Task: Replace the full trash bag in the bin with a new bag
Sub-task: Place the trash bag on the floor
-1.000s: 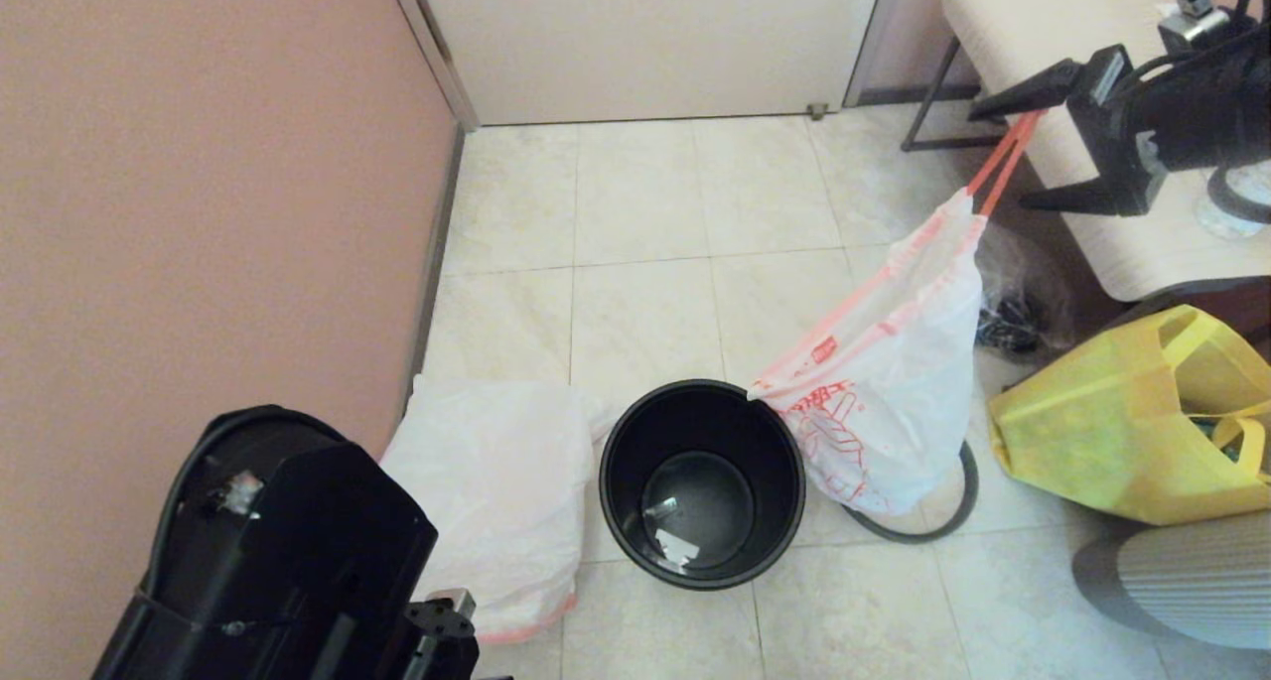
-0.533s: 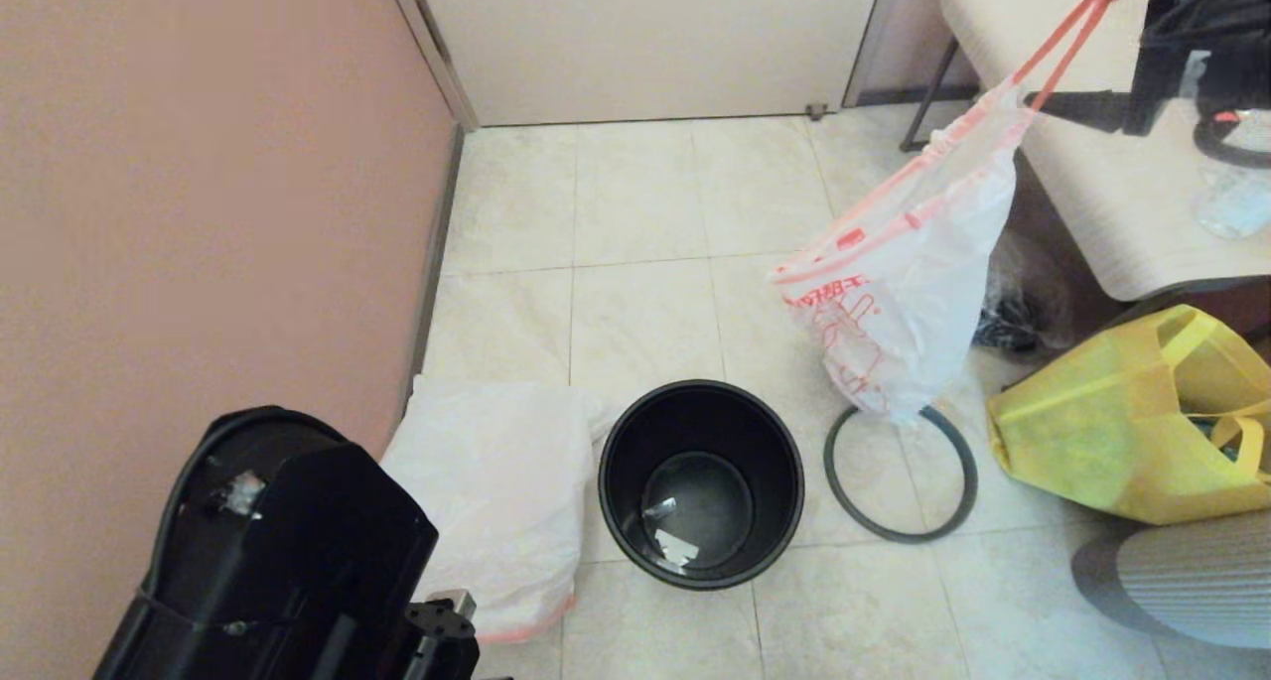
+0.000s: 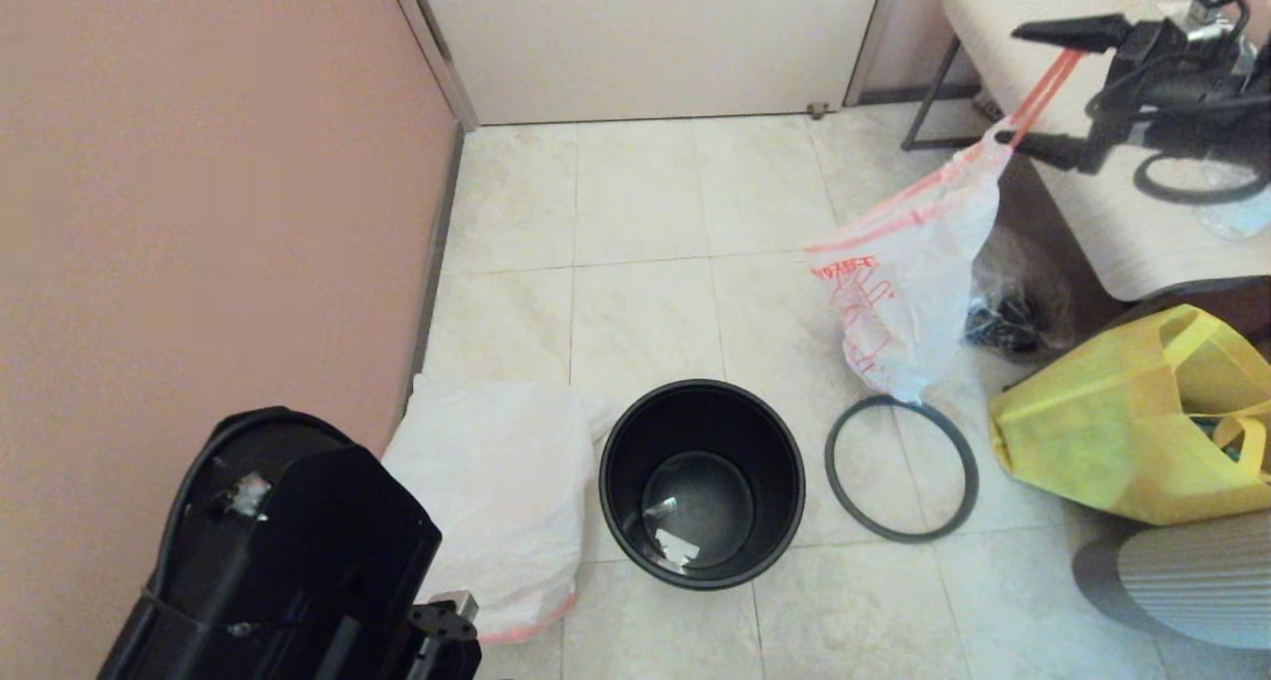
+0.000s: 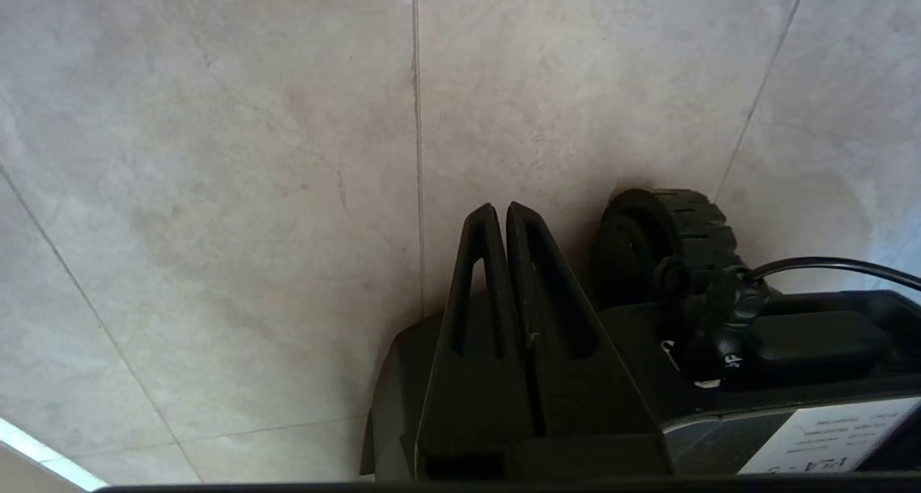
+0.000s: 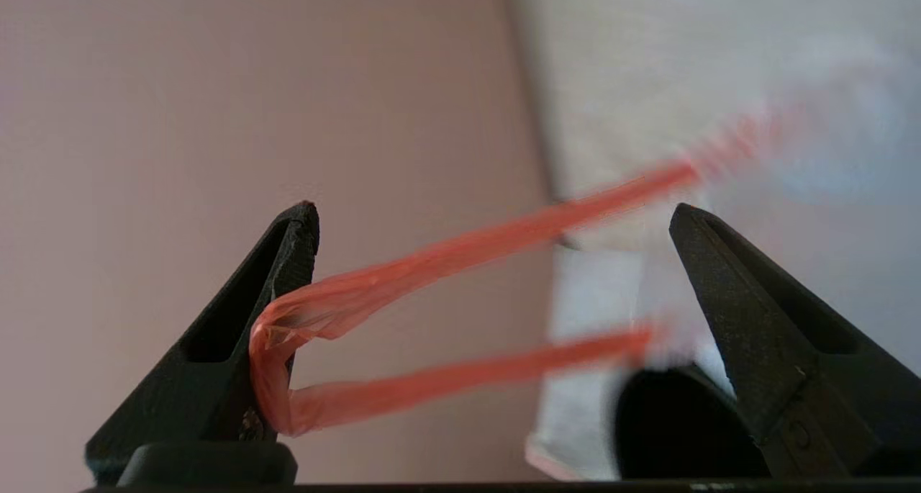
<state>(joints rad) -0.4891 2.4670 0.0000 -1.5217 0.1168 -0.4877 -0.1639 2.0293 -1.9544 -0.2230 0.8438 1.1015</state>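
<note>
The full trash bag (image 3: 909, 283) hangs by its drawstring (image 3: 1043, 89) from my right gripper (image 3: 1043, 84), above the grey ring (image 3: 902, 468) beside the bin (image 3: 701, 483). Left wrist: left gripper (image 4: 501, 212) pressed together over floor. Right wrist: jaws spread wide, drawstring looped over one finger (image 5: 237, 349)

Bin (image 3: 701, 483) on the floor (image 3: 645, 223) at centre, new bag (image 3: 496, 501) touching its left side by the wall (image 3: 199, 184), loose rim ring (image 3: 902, 468) just right of it, full trash bag (image 3: 909, 293) hanging above the ring's far edge, tote (image 3: 1122, 432) farther right below the bench (image 3: 1082, 124).
</note>
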